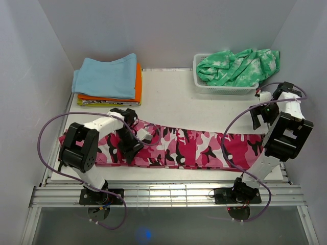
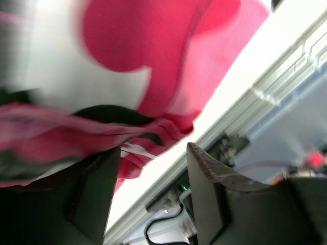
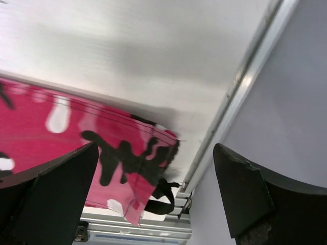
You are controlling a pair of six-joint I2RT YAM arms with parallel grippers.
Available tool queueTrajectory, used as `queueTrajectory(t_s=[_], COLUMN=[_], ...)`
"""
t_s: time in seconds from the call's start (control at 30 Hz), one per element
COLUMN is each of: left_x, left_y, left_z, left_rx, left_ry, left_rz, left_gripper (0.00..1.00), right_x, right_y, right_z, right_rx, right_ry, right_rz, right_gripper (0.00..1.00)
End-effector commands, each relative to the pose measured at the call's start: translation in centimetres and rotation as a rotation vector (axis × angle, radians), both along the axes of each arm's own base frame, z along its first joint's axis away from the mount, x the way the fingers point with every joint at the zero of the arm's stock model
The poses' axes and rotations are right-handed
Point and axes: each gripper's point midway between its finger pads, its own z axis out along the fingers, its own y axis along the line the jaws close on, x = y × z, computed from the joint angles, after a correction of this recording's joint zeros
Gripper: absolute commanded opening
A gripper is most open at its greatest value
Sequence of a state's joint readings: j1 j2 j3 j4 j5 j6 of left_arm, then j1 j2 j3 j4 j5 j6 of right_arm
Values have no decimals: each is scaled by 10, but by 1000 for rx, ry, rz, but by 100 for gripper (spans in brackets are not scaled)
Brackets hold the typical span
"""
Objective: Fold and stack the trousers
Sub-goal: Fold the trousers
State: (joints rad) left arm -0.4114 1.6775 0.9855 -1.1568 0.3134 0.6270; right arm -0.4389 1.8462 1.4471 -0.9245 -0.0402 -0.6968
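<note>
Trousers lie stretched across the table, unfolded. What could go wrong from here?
The left claw sits at the trousers' bunched near edge; it may pinch only one layer, skewing the fold. The black strap at the right end seems to hang off the table and might snag on the rail. The open right claw works close to the side wall.

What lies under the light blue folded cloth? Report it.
An orange folded cloth lies under the light blue cloth, a yellowish cloth beneath it. Only their edges show; the rest is covered.
</note>
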Motion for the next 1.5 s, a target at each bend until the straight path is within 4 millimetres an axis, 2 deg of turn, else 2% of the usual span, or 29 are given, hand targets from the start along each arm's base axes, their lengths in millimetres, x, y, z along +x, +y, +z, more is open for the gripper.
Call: queueTrajectory(t_s=[0.0,0.03,0.1,0.13,0.17,0.2,0.27,0.3,0.33,0.4,0.5,0.53,0.63,0.67,0.73,0.77,0.8,0.83,0.87,0.9,0.93,1.07,1.1,1.17,1.2,1.23,1.3,1.33,1.47], left_x=[87,94,107,113,112,113,113,113,103,97,83,82,91,106,119,129,147,153,161,176,182,176,174,164,160,156,144,138,118], left_y=[-43,-44,-46,-37,-32,-25,3,24,35,62,82,84,86,85,83,84,82,80,76,73,69,61,76,89,106,115,135,155,195], left_z=[38,49,70,77,80,82,76,70,58,46,23,18,0,2,-9,-11,-6,-9,-4,7,17,52,57,72,75,79,84,84,83], left_rx=[-163,-173,-200,-202,-212,-216,-182,-138,-100,-17,69,86,108,98,112,118,109,110,84,55,25,-51,-53,-64,-63,-61,-48,-27,-46], left_ry=[-312,-329,-352,-353,-333,-323,-295,-297,-269,-272,-247,-241,-219,-248,-214,-220,-251,-241,-250,-281,-297,-299,-307,-328,-331,-338,-359,-371,-398], left_rz=[92,154,230,315,354,388,482,527,542,572,581,582,602,618,658,673,681,698,710,726,748,787,832,874,926,947,983,1033,1132], left_gripper=[70,72,74,76,76,76,76,76,76,74,72,71,67,66,65,64,64,64,64,65,67,72,73,73,74,74,74,75,77], right_x=[14,7,-7,-15,-31,-39,-53,-65,-69,-74,-73,-73,-54,-47,-33,-12,-4,-1,17,22,25,21,14,4,-7,-13,-24,-35,-57], right_y=[58,75,105,117,127,139,151,159,162,163,150,138,108,99,92,82,81,84,83,92,101,129,141,153,161,168,178,182,198], right_z=[49,55,50,49,36,29,16,6,-1,-15,-35,-45,-64,-67,-74,-66,-64,-65,-54,-50,-45,-17,-16,-4,-6,1,0,-1,-9], right_rx=[133,175,224,246,271,282,303,320,323,308,225,171,65,47,35,-9,-12,12,0,34,69,126,153,172,189,207,214,216,204], right_ry=[-107,-104,-58,-44,7,38,81,125,149,175,207,242,237,237,252,218,213,229,193,182,167,127,132,111,133,114,120,132,164], right_rz=[162,209,289,316,348,383,411,426,431,427,416,414,386,371,358,347,344,343,333,342,349,395,413,442,456,470,499,516,592], right_gripper=[98,98,98,98,98,98,96,94,93,91,90,90,90,90,90,90,90,90,90,90,90,91,92,94,95,95,95,96,98])
